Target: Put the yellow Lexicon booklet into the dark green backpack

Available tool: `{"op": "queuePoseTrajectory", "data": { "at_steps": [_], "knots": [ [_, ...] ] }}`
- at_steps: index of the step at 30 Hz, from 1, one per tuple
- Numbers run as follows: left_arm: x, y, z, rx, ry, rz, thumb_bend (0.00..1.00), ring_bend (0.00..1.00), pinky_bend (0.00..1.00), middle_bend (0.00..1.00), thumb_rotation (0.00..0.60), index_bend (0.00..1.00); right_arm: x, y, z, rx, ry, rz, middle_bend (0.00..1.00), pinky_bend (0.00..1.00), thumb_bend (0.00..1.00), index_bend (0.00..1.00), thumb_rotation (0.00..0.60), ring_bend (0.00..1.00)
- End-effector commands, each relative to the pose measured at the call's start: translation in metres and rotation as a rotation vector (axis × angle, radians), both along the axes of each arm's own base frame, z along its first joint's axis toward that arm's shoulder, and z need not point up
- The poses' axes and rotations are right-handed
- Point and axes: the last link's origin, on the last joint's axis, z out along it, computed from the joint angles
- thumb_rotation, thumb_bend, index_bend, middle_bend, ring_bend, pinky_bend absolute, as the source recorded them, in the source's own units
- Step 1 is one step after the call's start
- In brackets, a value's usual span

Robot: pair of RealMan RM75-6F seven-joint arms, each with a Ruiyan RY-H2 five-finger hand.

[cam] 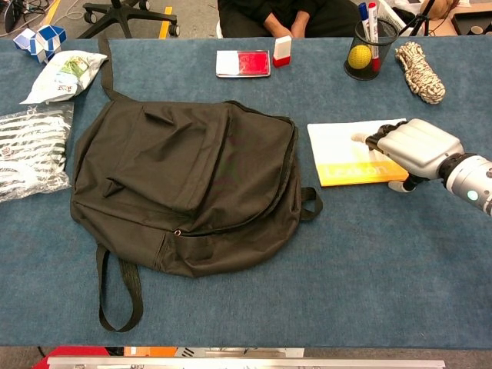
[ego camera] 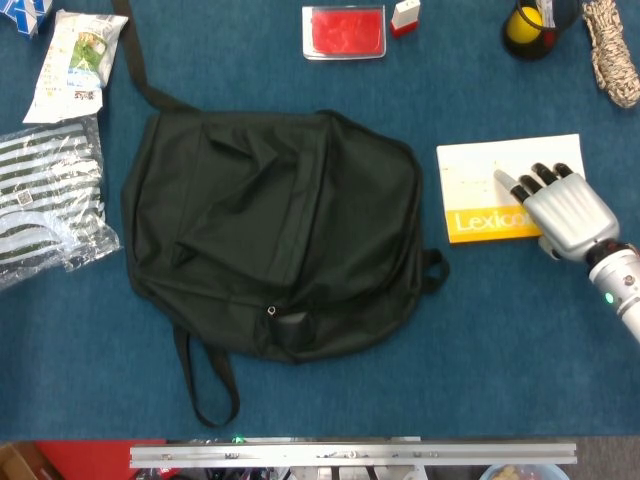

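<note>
The yellow and white Lexicon booklet [ego camera: 480, 180] [cam: 346, 150] lies flat on the blue table, right of the dark green backpack [ego camera: 270, 230] [cam: 184, 181]. The backpack lies flat and looks zipped, with its straps trailing towards the near and far edges. My right hand [ego camera: 565, 212] [cam: 415, 146] lies on the booklet's right end. Its fingers [ego camera: 520, 185] stretch over the cover, and the thumb sits by the near edge. The booklet rests on the table, not lifted. My left hand shows in neither view.
A red-lidded box [ego camera: 344, 32] and a small white and red box [ego camera: 405, 16] stand at the back. A pen cup with a yellow ball [ego camera: 528, 28] and a coiled rope [ego camera: 612, 50] are at the back right. A striped bag [ego camera: 45, 200] and a snack packet [ego camera: 75, 60] lie at the left.
</note>
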Motion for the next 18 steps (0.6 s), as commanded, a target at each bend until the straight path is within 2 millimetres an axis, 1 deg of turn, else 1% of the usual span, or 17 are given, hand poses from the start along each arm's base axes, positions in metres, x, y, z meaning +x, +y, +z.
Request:
{"op": "queuePoseTrajectory", "data": {
  "at_steps": [1,8,15,16,18],
  "knots": [
    [0.0004,-0.0001,0.0001,-0.002,-0.003,-0.001,0.24,0.11,0.07,0.09,0.6,0.11,-0.001,0.0003,-0.0002,-0.006,-0.001,0.001,0.28,0.25,0.22,0.09,0.6,0.17],
    [0.001,-0.0006,-0.0001,-0.006,-0.005,-0.001,0.24,0.11,0.07,0.09,0.6,0.11,-0.003,0.0006,-0.0008,-0.023,0.004,0.025,0.28,0.26,0.26,0.1,0.6,0.17],
    [0.0022,0.0,-0.0001,-0.01,-0.01,-0.003,0.24,0.11,0.07,0.09,0.6,0.11,-0.0067,0.0035,-0.0043,-0.023,0.001,0.033,0.29,0.26,0.26,0.1,0.6,0.17],
    [0.0022,0.0001,-0.0001,-0.01,-0.01,-0.002,0.24,0.11,0.07,0.09,0.6,0.11,-0.0073,0.0036,-0.0046,-0.022,0.001,0.031,0.29,0.26,0.27,0.1,0.6,0.17],
    [0.0023,0.0002,0.0,-0.011,-0.01,-0.003,0.24,0.11,0.07,0.09,0.6,0.11,-0.0082,0.0036,-0.005,-0.021,0.001,0.026,0.29,0.26,0.34,0.1,0.6,0.18]
  ]
}}
